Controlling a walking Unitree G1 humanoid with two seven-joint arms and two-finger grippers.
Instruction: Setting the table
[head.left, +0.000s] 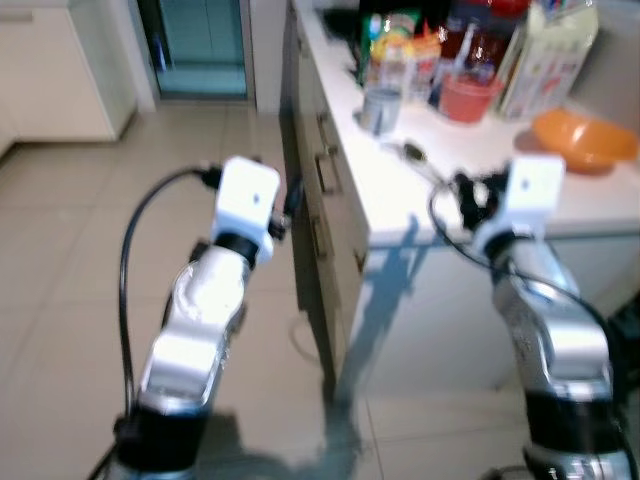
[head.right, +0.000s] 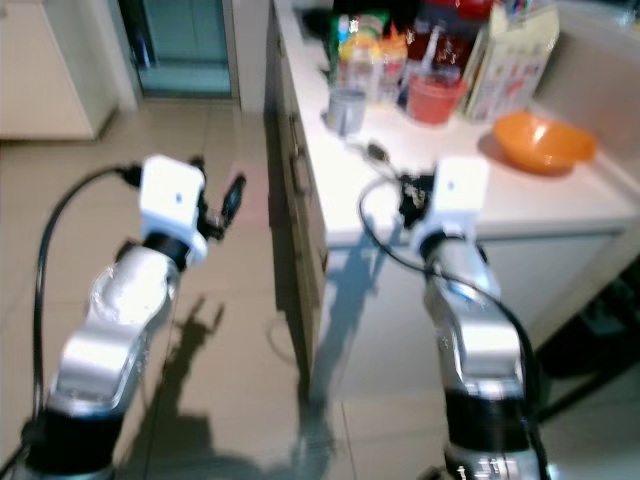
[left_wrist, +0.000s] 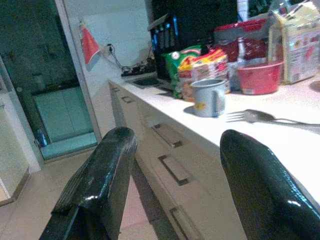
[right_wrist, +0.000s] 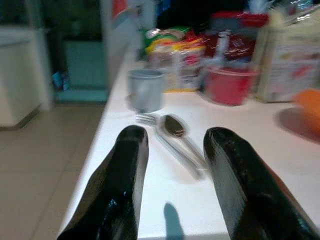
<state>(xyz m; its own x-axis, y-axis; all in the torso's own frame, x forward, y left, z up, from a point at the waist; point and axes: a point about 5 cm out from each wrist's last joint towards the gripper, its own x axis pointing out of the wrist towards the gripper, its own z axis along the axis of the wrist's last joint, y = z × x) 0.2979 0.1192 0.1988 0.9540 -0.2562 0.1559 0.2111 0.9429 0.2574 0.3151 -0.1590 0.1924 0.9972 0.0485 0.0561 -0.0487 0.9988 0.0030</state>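
I am standing at the corner of the white worktop (head.left: 400, 205), and my right pincer (right_wrist: 172, 165) is hanging over its near edge, fingers spread and holding nothing. Straight ahead of it, between the two fingers as I look along them, a fork (right_wrist: 150, 121) and a spoon (right_wrist: 172, 127) are lying side by side, touching or nearly so, with their handles running back toward me. Behind them are standing a grey mug (right_wrist: 145, 90), a red bowl (right_wrist: 229, 85) and some packets; an orange bowl (head.left: 583, 138) is sitting off to my right.

I am judging the step in hand to be the reach for the cutlery. To do it well, I am thinking of going forward low over the worktop, keeping the spread as it is until both fingers are flanking the handles, and closing across the handles, not the heads, since flat metal on a smooth top will be sliding away from a glancing touch. Taking both pieces at once looks possible but risky; one may be slipping out. I should be stopping short of the mug.

My left pincer (left_wrist: 170, 190) is also spread and empty, hanging off the worktop over the floor, beside the drawers (left_wrist: 170, 150), and should be staying clear.
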